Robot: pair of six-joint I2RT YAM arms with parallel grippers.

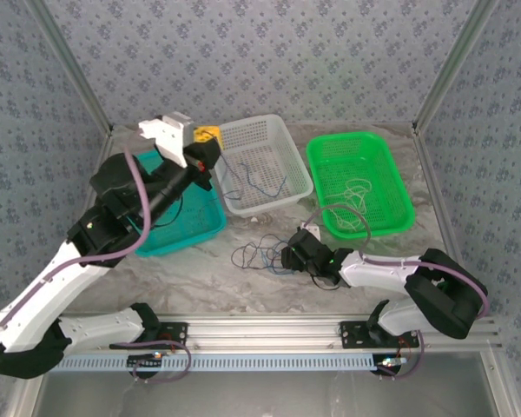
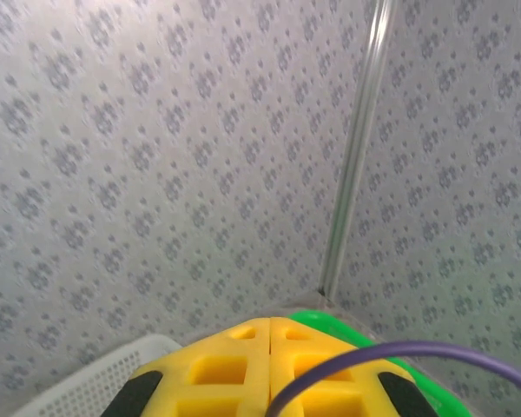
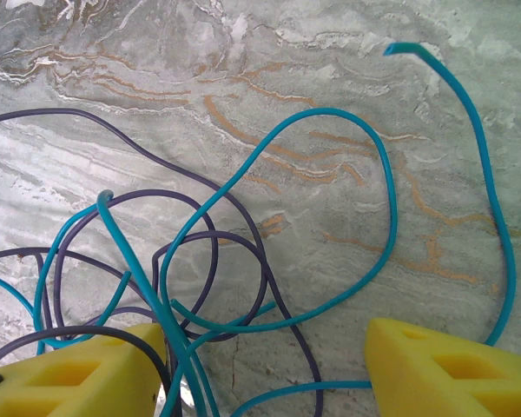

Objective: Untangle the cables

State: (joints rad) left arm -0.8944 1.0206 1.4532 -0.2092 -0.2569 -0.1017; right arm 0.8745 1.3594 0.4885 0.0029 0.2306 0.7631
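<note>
R arm [image 1: 369, 269] is reaching low across the surface [image 1: 200, 278] toward the centre, w/ the R jaws sitting right at the loose tangle of cables [image 1: 259, 256], which is lying on the surface in front of the baskets. In the R wrist view the yellow fingers [image 3: 443, 369] are standing wide apart, released, w/ nothing pinched. A teal cable [image 3: 330, 111] and a dark purple cable [image 3: 69, 111] are looping over each other on the marbled surface between and ahead of them. Several strands are crossing just by the finger at the picture's lower left. One teal end is lying free toward the upper right.

L arm [image 1: 43, 287] is hanging raised over the teal basket [image 1: 200, 230], w/ the L jaws up near the back corner of the white basket [image 1: 282, 139]. In the L wrist view the yellow fingers [image 2: 217, 369] are pressing together, clenched, a purple cable between them, pointing at the patterned wall [image 2: 156, 156]. The held purple cable is crossing in front of them.

Blue cables [image 1: 252, 184] are lying in the white basket. Pale cables [image 1: 356, 195] are curling in the green basket [image 1: 391, 169].
</note>
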